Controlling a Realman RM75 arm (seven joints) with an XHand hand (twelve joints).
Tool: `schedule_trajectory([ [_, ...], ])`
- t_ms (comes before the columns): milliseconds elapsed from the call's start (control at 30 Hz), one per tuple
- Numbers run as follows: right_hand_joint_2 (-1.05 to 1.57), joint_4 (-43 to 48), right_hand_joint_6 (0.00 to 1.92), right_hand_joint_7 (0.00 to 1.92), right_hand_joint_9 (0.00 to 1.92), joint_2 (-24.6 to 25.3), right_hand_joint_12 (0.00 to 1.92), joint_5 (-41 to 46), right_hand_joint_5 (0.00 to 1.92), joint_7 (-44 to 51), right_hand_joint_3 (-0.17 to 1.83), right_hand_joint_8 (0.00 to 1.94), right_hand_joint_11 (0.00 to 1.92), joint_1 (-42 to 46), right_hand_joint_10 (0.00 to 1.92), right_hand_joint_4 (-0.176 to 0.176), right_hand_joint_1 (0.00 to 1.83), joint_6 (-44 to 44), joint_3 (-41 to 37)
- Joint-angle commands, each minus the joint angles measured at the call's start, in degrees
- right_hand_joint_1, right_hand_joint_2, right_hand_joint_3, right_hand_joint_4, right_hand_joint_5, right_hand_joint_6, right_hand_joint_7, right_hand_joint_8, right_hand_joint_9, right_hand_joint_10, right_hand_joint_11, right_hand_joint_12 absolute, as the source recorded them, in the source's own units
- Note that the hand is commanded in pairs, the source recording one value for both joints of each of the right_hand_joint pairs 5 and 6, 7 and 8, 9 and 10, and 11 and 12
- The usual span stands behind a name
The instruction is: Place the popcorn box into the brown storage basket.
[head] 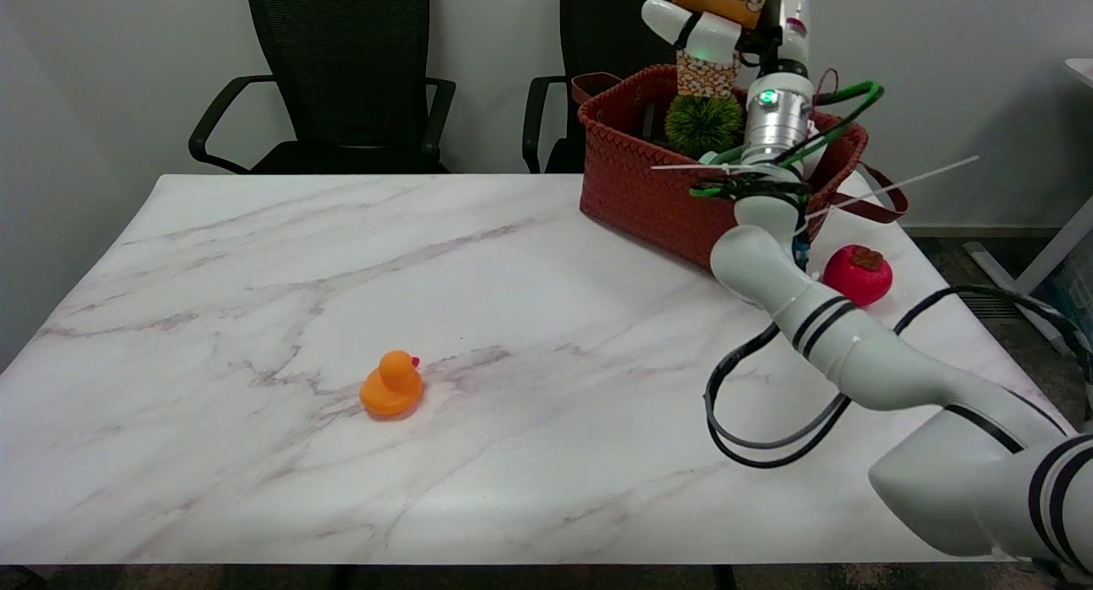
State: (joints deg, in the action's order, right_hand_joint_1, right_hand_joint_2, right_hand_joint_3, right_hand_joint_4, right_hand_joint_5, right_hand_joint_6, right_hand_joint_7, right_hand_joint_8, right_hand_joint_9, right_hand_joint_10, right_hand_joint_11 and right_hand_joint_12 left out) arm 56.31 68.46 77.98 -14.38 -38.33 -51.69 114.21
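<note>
Orange-and-white popcorn box [707, 73], held aloft in the right hand [726, 31], whose fingers wrap its middle; box hangs directly above the brown storage basket [632, 189], not yet inside. Basket contents: green spiky ball [702, 122]. Marble table [256, 300]: orange duck [391, 385], red fruit [858, 274].

Two black office chairs [341, 69] behind marble table [256, 317], white wall [102, 61]
</note>
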Motion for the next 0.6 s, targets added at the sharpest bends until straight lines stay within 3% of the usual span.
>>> schedule_trajectory([
  [33,0.29,-15.3,0.47,1.21,0.88,3.4,0.89,0.1,0.47,6.0,0.37,1.21,0.89,-12.5,0.88,0.000,1.09,7.3,7.8],
  [333,0.27,-25.6,0.47,1.20,0.87,6.4,0.85,0.1,0.47,9.5,0.33,1.20,0.85,-15.1,0.87,0.000,1.07,9.5,9.3],
  [600,0.27,-27.2,0.49,1.20,0.88,6.3,0.85,0.1,0.49,16.9,0.30,1.20,0.85,-15.6,0.88,0.000,1.06,10.0,8.6],
])
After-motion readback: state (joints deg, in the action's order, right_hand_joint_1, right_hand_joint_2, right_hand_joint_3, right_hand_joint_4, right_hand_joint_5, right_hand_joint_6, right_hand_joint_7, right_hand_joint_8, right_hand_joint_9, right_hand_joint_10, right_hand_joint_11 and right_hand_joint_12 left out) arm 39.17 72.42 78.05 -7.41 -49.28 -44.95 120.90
